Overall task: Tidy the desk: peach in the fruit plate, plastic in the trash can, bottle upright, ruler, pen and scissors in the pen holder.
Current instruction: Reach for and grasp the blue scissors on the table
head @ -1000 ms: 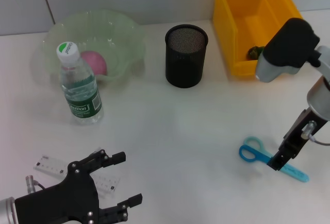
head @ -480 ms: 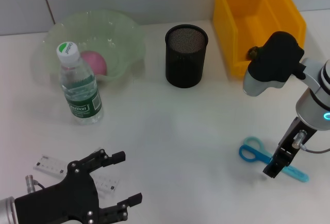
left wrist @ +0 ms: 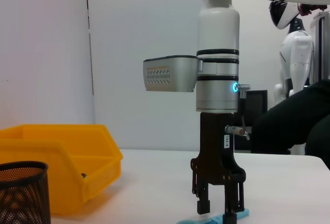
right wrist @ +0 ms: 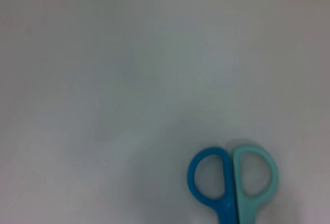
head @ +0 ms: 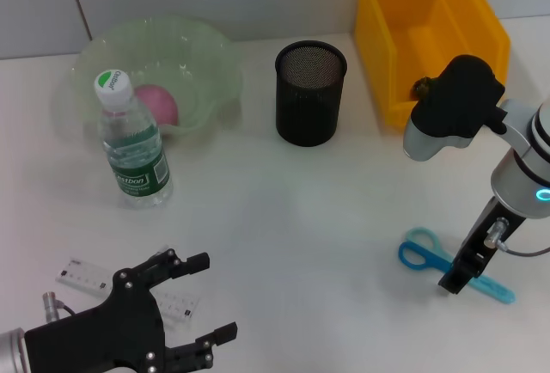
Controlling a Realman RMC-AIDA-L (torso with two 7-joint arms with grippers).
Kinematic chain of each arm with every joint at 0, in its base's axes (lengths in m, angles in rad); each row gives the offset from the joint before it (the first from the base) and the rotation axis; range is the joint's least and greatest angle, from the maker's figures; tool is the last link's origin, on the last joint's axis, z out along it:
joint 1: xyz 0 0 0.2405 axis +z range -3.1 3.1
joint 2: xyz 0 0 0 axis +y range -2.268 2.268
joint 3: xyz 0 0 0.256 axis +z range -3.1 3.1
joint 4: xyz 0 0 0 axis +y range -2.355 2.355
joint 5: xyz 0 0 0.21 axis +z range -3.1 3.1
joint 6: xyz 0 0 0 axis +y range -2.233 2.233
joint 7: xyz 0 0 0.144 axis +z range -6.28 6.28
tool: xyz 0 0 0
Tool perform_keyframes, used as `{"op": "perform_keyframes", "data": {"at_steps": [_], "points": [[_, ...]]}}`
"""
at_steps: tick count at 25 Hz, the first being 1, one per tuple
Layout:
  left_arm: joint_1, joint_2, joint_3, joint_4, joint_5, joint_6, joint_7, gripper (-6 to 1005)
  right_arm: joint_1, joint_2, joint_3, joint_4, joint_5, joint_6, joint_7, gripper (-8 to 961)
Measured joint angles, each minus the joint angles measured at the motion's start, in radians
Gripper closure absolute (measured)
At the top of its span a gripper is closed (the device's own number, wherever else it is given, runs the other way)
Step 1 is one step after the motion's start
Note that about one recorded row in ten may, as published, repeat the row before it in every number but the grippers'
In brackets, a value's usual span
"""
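Observation:
The blue scissors (head: 427, 258) lie flat at the table's right front; their handles (right wrist: 232, 176) show at the bottom of the right wrist view. My right gripper (head: 454, 282) points down onto their blade, open, one finger on each side of it (left wrist: 218, 209). My left gripper (head: 209, 297) hovers open at the front left, over a clear ruler (head: 82, 277). The pink peach (head: 156, 102) rests in the green fruit plate (head: 206, 64). Beside the plate the bottle (head: 131, 141) stands upright. The black mesh pen holder (head: 310, 92) is at the centre back. No pen is in view.
A yellow bin (head: 404, 38) stands at the back right, close behind my right arm, with a small dark thing (head: 421, 87) in its near corner. Bare white tabletop lies between the pen holder and the scissors.
Over the last second my right arm swung left and lowered its gripper onto the scissors' blade; in the last half second it barely shifted. The left arm has not moved.

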State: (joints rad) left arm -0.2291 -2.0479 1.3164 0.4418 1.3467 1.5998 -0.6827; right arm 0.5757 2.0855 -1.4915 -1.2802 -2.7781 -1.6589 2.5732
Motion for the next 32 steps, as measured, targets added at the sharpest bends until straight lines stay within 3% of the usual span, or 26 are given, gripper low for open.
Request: {"op": "perform_keyframes", "data": {"at_steps": [3, 9, 25, 32], "points": [[-0.001, 0.0, 0.001, 0.0, 0.0, 0.0, 0.0, 183, 0.002, -0.001, 0.0, 0.006, 0.0, 0.005, 0.002, 286], [-0.001, 0.0, 0.001, 0.0, 0.0, 0.002, 0.0, 183, 0.002, -0.001, -0.003, 0.007, -0.001, 0.01, 0.002, 389], [0.001, 0.0, 0.0, 0.0, 0.0, 0.008, 0.0, 184, 0.013, -0.001, -0.025, 0.046, 0.01, 0.034, 0.004, 398], [0.001, 0.0, -0.002, 0.0, 0.0, 0.008, 0.0, 184, 0.014, -0.002, -0.028, 0.053, 0.041, 0.039, -0.004, 447]]}}
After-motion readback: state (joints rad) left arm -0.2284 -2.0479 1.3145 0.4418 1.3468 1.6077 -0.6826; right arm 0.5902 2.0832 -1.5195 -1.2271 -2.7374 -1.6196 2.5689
